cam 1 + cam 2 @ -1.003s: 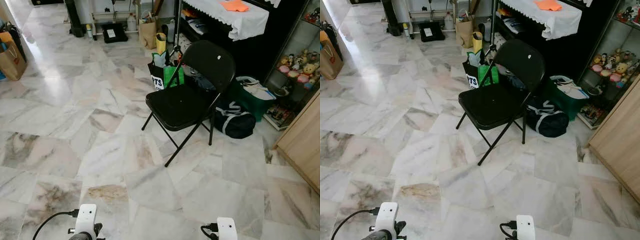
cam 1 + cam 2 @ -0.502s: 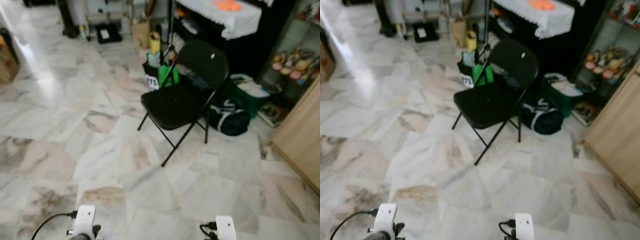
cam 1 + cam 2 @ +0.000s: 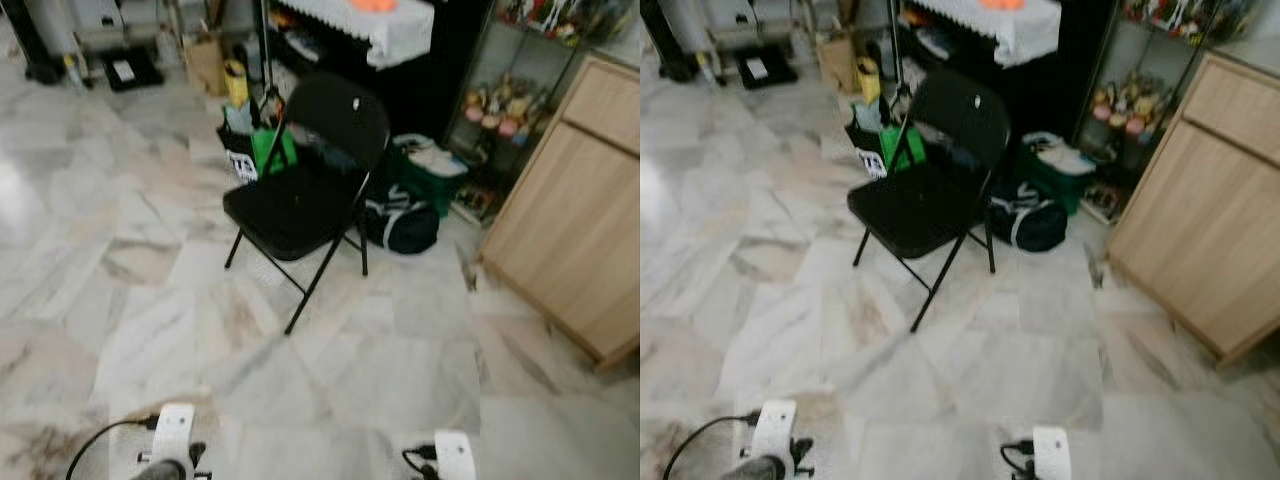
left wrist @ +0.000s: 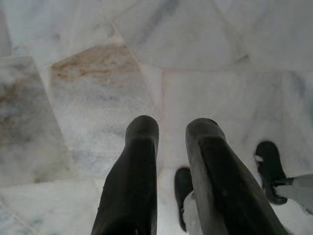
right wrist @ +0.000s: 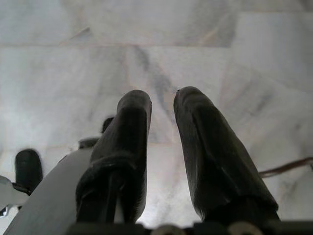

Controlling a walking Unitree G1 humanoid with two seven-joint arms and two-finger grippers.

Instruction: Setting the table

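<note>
No tableware is in sight. Both arms hang low over the pale marble floor (image 3: 120, 300); their white wrists sit at the bottom edge of the eye views, left arm (image 3: 172, 445) and right arm (image 3: 452, 455). In the left wrist view my left gripper (image 4: 171, 129) points down at the tiles, its black fingers close together with nothing between them. My right gripper (image 5: 162, 100) hangs the same way, fingers nearly touching and holding nothing.
A black folding chair (image 3: 300, 190) stands ahead, slightly left. Behind it lie a dark duffel bag (image 3: 398, 222), a green bin (image 3: 425, 170), shopping bags (image 3: 255, 150) and a black shelf with a white cloth (image 3: 385, 30). A light wooden cabinet (image 3: 575, 235) stands on the right.
The whole picture has swung: the chair sits further left and the wooden cabinet has come well into view on the right, so the camera turned right. Both arms still hang as before.
</note>
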